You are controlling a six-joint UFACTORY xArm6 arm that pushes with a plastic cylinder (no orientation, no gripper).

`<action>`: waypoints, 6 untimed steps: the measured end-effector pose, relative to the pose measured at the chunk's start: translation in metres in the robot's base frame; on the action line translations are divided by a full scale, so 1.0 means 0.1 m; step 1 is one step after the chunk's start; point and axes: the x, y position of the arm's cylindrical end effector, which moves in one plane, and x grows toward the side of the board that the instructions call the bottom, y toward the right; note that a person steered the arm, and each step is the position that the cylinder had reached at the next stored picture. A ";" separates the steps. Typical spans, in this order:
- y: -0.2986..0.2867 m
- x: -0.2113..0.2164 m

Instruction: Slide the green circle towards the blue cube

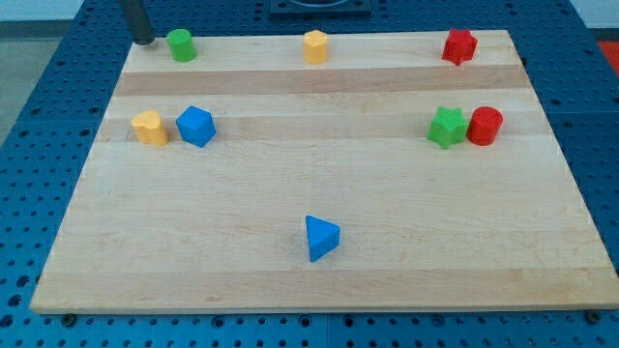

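Observation:
The green circle point(181, 44) stands near the board's top left corner. The blue cube point(195, 126) sits below it at the left, touching or almost touching a yellow block point(149, 128) on its left. My tip point(142, 41) is at the top left corner, just left of the green circle with a small gap between them.
An orange-yellow block point(315, 46) is at the top middle and a red star point(459, 45) at the top right. A green star point(446, 128) and a red cylinder point(485, 126) touch at the right. A blue triangle point(320, 237) lies at the bottom middle. The wooden board point(387, 280) rests on a blue perforated table.

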 end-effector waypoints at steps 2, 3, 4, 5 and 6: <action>0.52 0.00; 0.70 0.01; 0.83 0.18; 1.03 0.40; 1.27 0.47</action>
